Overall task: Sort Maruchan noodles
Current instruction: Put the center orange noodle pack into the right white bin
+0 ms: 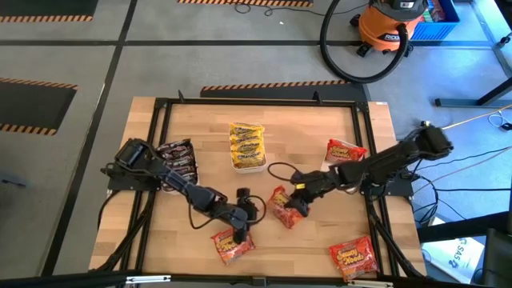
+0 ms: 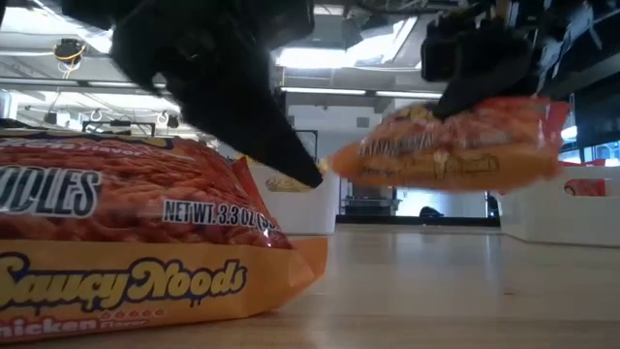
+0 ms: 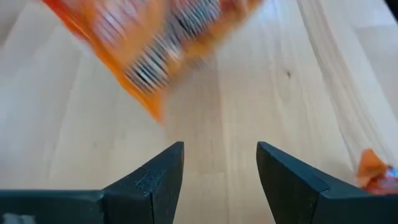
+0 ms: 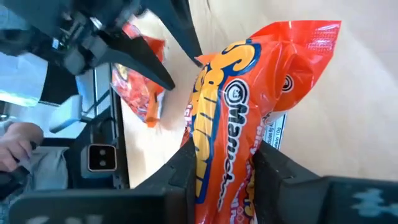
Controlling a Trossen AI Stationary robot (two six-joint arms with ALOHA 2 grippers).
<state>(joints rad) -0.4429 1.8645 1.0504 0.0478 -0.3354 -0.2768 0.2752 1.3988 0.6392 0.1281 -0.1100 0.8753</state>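
Near the tabletop's [image 1: 320, 240] middle, the right hand [image 1: 300, 206] pinches a red-orange noodle packet [image 4: 239, 118], lifted clear of the wood. Beside it, the left hand [image 1: 240, 233] hangs with fingers parted and empty over another red-orange packet [image 1: 232, 246] at the front edge.

Light wooden table [image 1: 312, 240] inside a black frame. Lying on it: a white tray [image 1: 248, 166] of yellow packets [image 1: 246, 142], dark packets [image 1: 178, 158] at left, and red-orange packets at the right edge [image 1: 345, 150], front right [image 1: 354, 258] and front centre [image 1: 233, 245].
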